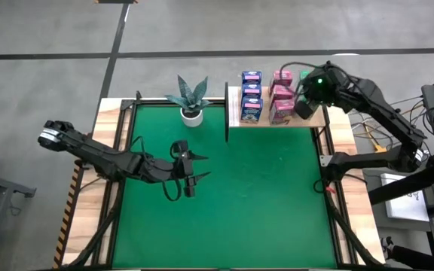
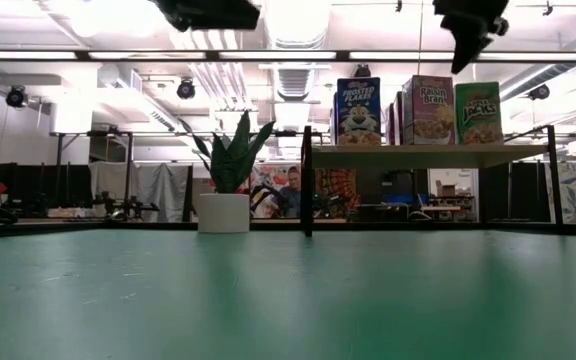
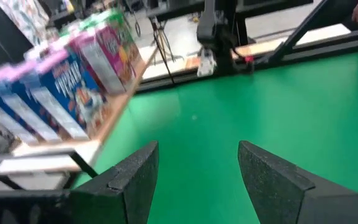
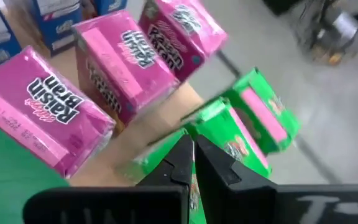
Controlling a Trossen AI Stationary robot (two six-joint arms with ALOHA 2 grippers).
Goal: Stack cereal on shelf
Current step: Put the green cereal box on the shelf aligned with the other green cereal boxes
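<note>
On the shelf [image 1: 236, 113], at the bench's [image 1: 232, 196] one o'clock corner in the high view, stand rows of blue boxes [image 1: 251, 96] and pink boxes [image 1: 281, 94], with green boxes [image 4: 253, 127] at the three o'clock end. The right claw [image 4: 193, 163] hangs above the green boxes, fingers together, holding nothing. The left claw [image 1: 193, 167] hovers mid-bench toward nine o'clock, fingers apart and empty. A plant [image 1: 190, 98] sits at eleven o'clock.

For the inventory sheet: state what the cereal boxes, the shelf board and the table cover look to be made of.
Cereal boxes: printed cardboard, likely with a slight sheen, judging by crisp folded edges and bright labels. Shelf board: light wood or wood-look panel, pale matte tan; its uprights look like black metal. Table cover: a green mat, matte, possibly rubber or felt.
</note>
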